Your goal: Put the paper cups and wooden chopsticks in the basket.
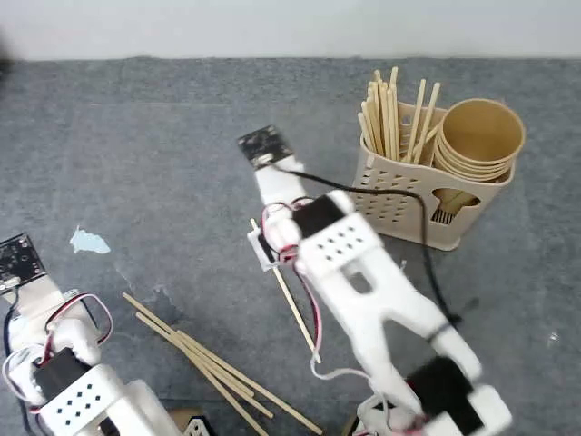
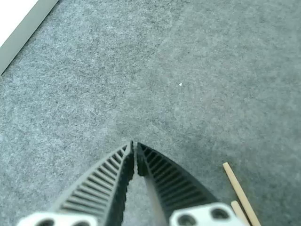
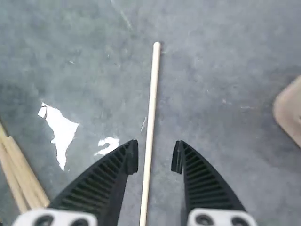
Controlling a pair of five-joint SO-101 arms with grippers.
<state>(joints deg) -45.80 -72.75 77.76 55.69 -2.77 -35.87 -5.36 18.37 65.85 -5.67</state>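
where one chopstick [image 3: 152, 94] lies, the right tool [image 3: 154, 156] straddles it.

Grey felt mat [image 1: 163, 136], covers tabletop. Pale torn scrap [image 1: 89, 242], 1 pc, flat on mat. White wall strip [image 1: 272, 27] along far edge.

Basket [image 1: 390, 195] at two o'clock holds cups [image 1: 478, 136] and chopsticks [image 1: 386, 113]; loose chopsticks [image 1: 213, 363] lie at seven, one chopstick [image 1: 294, 309] at centre beneath the right arm [image 1: 363, 272].
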